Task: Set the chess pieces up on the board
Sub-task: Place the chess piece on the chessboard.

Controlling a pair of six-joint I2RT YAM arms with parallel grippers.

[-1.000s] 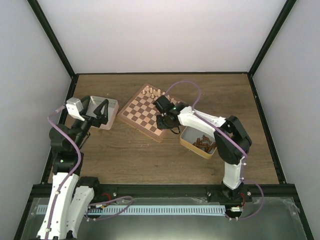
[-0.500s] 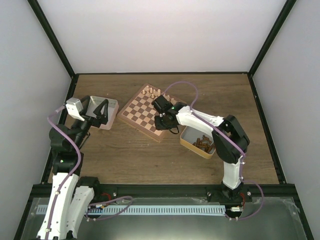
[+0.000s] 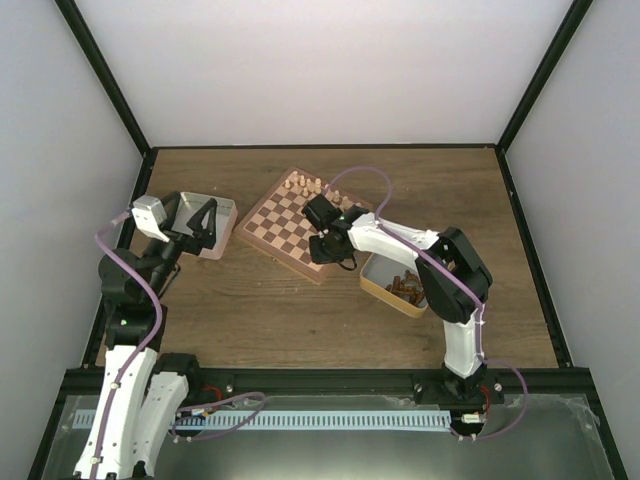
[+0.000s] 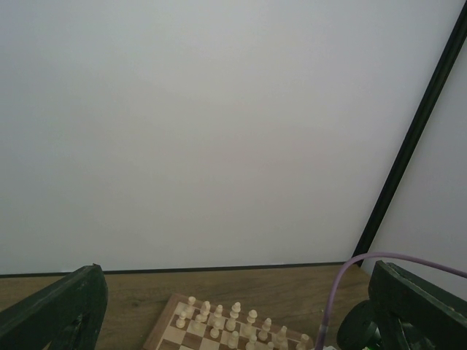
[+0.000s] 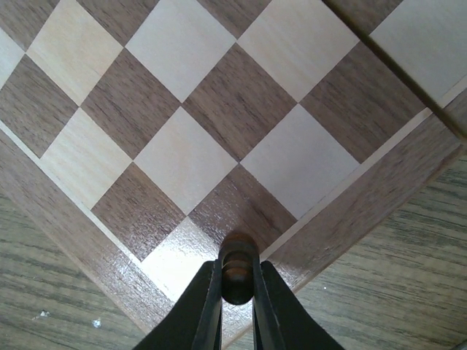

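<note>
The board lies in the middle of the table, with several cream pieces along its far edge. My right gripper is shut on a dark brown chess piece and holds it just above the board's near corner. More dark brown pieces lie in a tan tin right of the board. My left gripper is open and empty over a pale tin left of the board. In the left wrist view the board's far edge with cream pieces shows low.
Black frame posts and white walls enclose the table. The right arm's purple cable arches over the board's far right corner.
My right gripper has lowered slightly toward the board's near corner with the dark piece. The left arm has not moved.
</note>
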